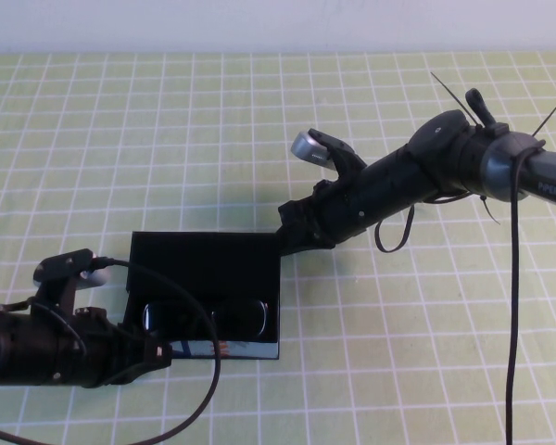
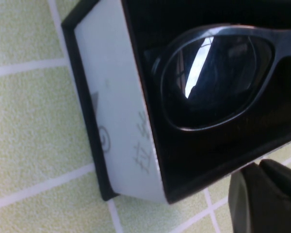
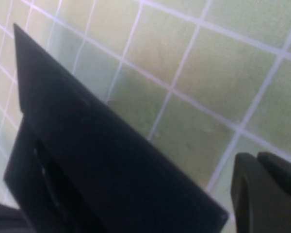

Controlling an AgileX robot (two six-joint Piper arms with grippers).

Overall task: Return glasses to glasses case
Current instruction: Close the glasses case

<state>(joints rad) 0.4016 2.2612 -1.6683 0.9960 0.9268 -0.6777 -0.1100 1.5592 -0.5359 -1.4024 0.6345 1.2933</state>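
High view shows the glasses case (image 1: pixel 204 269), a black hinged box with its lid raised, standing on the green gridded counter (image 1: pixel 398 352). The glasses (image 1: pixel 204 317) lie inside: thick black frames, dark glossy lenses catching light. Its near front edge shows blue and orange marks, and its left end is white with faint printing. The left hand (image 1: pixel 157 354) sits at the case's front-left corner; the right hand (image 1: pixel 292 232) is by the lid's right rear corner. Both hands are shut and empty.
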